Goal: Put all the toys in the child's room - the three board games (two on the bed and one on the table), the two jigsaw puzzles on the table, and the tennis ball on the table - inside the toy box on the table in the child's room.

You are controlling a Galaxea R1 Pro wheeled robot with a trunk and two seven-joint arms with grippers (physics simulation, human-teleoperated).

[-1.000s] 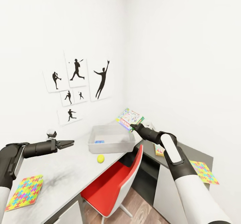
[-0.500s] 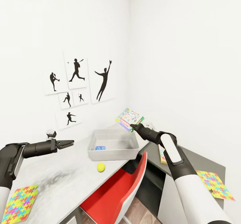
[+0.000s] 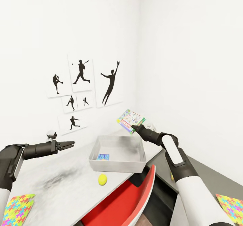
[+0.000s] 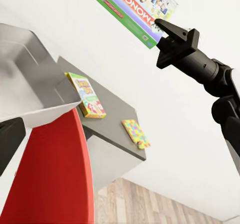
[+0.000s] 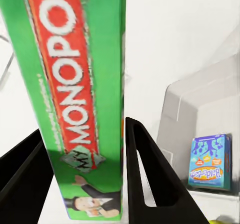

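- Green-edged board game point(image 3: 131, 120) is clamped by one edge in the right gripper point(image 3: 133, 128), held tilted in the air above the far right corner of the toy box point(image 3: 118, 167).
- Toy box sits on the table point(image 3: 67, 192); a blue board game point(image 3: 103, 157) lies flat inside it.
- Tennis ball point(image 3: 102, 179) rests on the table just in front of the box.
- Left gripper point(image 3: 69, 145) hovers over the table with nothing in it, fingers wide open.
- Jigsaw puzzle point(image 3: 17, 209) lies at the table's near left.
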